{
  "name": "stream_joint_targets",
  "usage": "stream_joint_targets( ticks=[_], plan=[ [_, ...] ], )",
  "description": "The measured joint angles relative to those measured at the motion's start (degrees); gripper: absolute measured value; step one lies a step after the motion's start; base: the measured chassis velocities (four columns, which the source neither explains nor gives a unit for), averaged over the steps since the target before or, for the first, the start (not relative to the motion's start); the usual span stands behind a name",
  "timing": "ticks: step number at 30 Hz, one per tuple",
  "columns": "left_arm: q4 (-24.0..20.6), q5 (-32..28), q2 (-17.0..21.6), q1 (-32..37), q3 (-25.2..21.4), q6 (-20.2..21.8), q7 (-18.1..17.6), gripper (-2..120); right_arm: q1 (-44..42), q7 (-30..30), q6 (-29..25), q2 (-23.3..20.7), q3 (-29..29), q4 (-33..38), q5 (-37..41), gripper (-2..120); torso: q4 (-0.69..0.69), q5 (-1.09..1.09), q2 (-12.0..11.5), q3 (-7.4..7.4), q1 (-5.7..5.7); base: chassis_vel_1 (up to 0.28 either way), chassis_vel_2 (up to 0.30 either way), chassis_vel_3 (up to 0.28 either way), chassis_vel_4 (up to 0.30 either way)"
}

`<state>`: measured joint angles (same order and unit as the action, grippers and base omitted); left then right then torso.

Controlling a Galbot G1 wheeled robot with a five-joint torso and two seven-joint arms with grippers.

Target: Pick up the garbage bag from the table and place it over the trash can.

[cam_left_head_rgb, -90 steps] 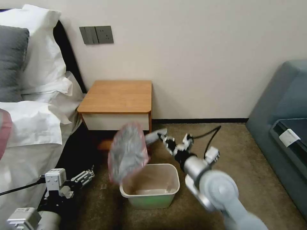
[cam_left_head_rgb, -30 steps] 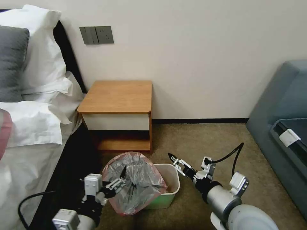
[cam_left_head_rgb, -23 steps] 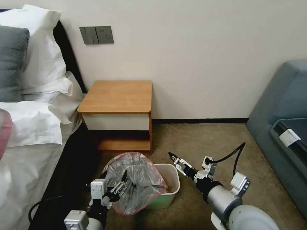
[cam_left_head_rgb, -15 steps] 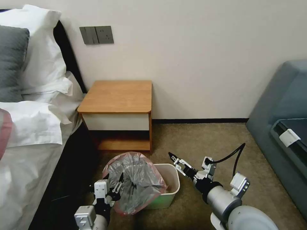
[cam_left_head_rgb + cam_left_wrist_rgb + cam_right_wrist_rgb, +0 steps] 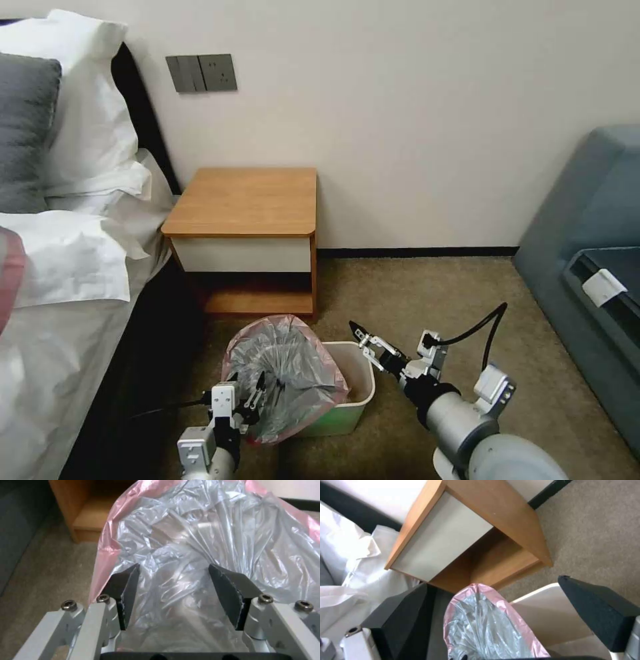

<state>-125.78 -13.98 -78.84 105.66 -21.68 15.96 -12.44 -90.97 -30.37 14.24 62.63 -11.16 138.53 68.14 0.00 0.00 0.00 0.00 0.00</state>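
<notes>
Low in the frame, we see the bag draped over the bin's left side; our left end effector spread at it, our right end effector spread, empty.

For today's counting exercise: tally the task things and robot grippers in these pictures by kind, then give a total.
Garbage bag: 1
Trash can: 1
Table: 1
Grippers: 2, left gripper and right gripper
Total: 5
</notes>
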Motion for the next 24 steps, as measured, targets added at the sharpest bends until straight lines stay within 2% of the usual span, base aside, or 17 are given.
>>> stream_joint_targets(
  ticks=[13, 24],
  plan=[
    [1.6, -1.0, 0.4, -3.0, 0.9, 0.9, 0.3, 56, 0.0, 0.1, -0.3, 0.6, 1.1, -0.7, -1.3, 100, 0.00, 0.00, 0.0, 0.00, 0.00, 0.000, 0.000, 0.000, 0.000],
    [1.8, -6.6, 1.3, -6.7, 2.3, 8.8, -4.9, 57, -0.9, -0.2, -0.6, 1.1, 1.1, -0.8, -2.5, 100, 0.00, 0.00, 0.0, 0.00, 0.00, 0.000, 0.000, 0.000, 0.000]
  ],
)
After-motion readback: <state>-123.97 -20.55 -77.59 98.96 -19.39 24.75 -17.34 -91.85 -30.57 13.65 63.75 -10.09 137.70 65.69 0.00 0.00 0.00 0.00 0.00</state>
